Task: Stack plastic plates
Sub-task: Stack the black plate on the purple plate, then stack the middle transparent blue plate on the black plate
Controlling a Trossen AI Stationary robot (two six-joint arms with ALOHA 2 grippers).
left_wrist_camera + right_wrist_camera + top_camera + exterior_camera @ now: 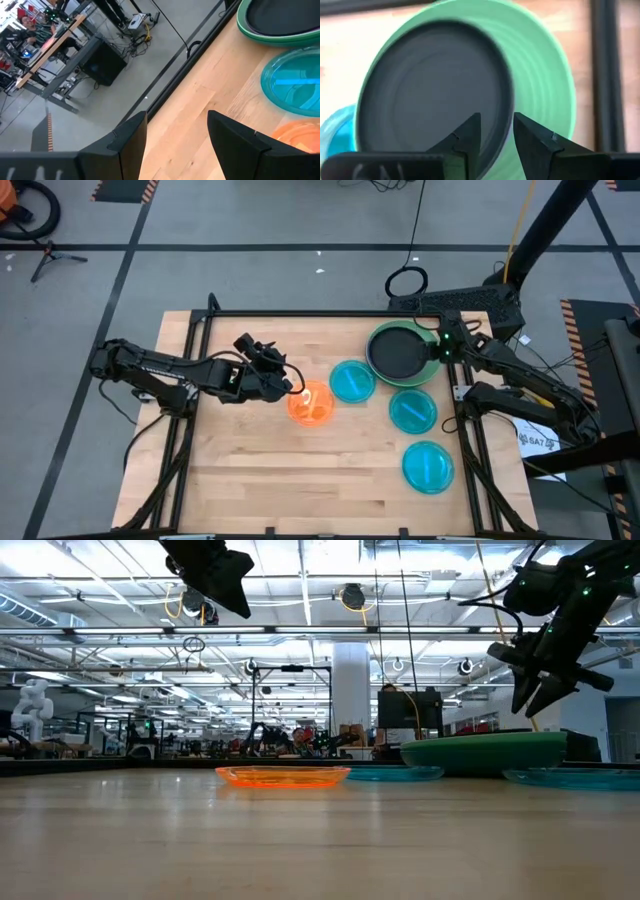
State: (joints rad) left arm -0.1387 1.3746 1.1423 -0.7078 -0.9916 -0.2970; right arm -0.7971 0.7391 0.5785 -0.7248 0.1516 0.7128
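Cyan-blue plates: three visible, one near surface centre, one beside it toward right side, one nearer front edge.
Orange plates: one spot on surface; single or stacked, cannot tell.
Black plate: one, lying atop green stack.
Mint green plate: one rim showing under black plate; darker green rim also at stack edge, count beneath unclear.
Purple plates: hidden, cannot count.
Arms: two.
Surface: one.
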